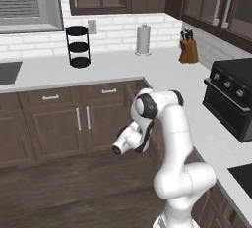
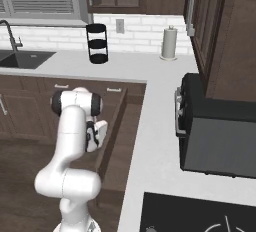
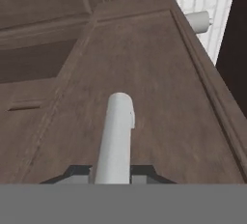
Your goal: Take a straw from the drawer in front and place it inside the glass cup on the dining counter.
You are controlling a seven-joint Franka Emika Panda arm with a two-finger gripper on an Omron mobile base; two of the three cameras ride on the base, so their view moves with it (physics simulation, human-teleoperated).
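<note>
The drawer [image 3: 144, 97] sits directly before the hand camera, its dark-brown panelled front close up. The tool [image 3: 114, 172] has its dark fingertips on either side of the drawer's silver bar handle [image 3: 116, 136], closed on it. In the right base view the drawer [image 2: 112, 126] stands pulled out from the cabinet run below the white table [image 2: 160, 126], beside the arm.

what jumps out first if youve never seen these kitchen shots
The white robot arm dominates, rising in front of the dark-brown cabinets. In the hand view the gripper sits right at a silver bar handle on a panelled wooden drawer front, the handle running between its fingertips. On the white worktop behind stand a black tiered rack, a paper towel roll and a knife block.
</note>
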